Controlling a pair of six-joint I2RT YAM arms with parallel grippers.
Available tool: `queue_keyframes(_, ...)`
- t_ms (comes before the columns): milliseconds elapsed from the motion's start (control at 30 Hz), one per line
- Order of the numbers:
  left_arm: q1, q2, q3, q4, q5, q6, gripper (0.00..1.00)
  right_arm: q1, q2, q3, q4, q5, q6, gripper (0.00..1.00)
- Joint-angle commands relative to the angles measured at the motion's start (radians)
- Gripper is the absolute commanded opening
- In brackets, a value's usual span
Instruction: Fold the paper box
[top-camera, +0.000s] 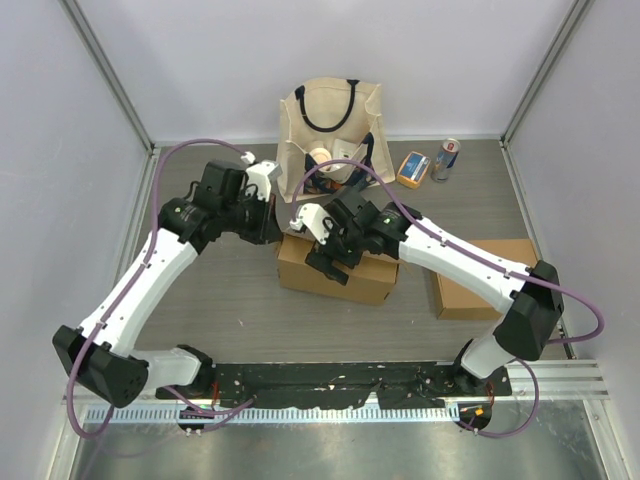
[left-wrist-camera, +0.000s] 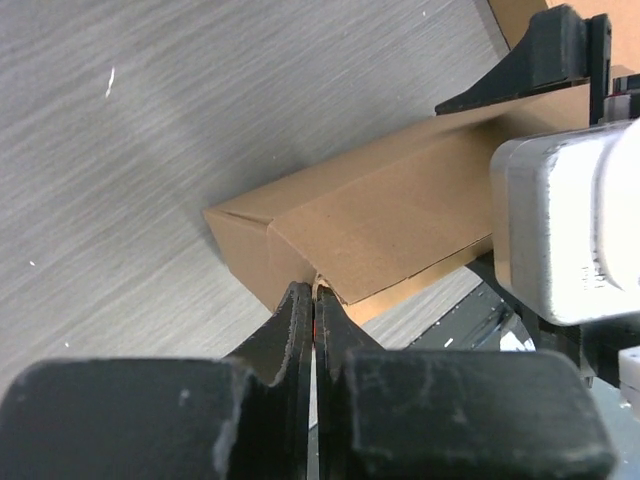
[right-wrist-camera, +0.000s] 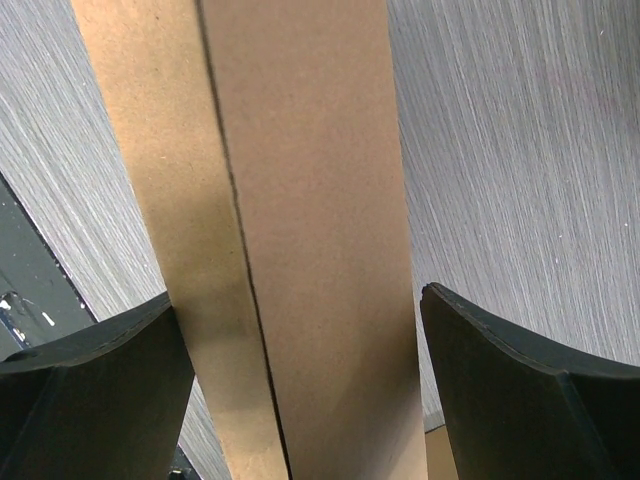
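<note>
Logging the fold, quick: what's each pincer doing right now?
Left pincer: shut, pinching a flap corner of the cardboard box.
Right pincer: open, astride the box.

Bare table (top-camera: 225, 300) lies open to the left of and in front of the box (top-camera: 370, 280). A tote bag (top-camera: 330, 115) stands just behind the box and closes the far side. A second carton (top-camera: 480, 290) blocks the right. A can (top-camera: 446, 158) and a packet (top-camera: 413, 169) stand at the far right. The left arm (top-camera: 150, 270) and the right arm (top-camera: 460, 260) meet above the box.

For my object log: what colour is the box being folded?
Plain brown cardboard box; left wrist view shows it best.
</note>
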Motion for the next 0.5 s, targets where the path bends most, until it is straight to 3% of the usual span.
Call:
queue_keyframes(0,-0.004,-0.042,-0.062,-0.003,-0.014,-0.074,0.07,0.004,0.009,0.011,0.026,0.012,-0.015,0.9)
queue_keyframes(100,-0.004,-0.122,-0.171,0.099,-0.054,-0.105,0.18,0.003,0.01,0.014,0.025,-0.001,-0.017,0.9)
queue_keyframes(233,-0.006,-0.269,-0.306,0.268,-0.166,-0.141,0.44,0.004,0.016,0.025,0.019,-0.024,-0.017,0.9)
queue_keyframes(367,-0.004,-0.373,-0.382,0.377,-0.211,-0.116,0.5,0.004,0.012,0.026,0.015,-0.029,-0.014,0.89)
queue_keyframes(467,-0.006,-0.377,-0.39,0.4,-0.147,-0.083,0.5,0.003,0.007,0.026,0.02,-0.035,-0.014,0.89)
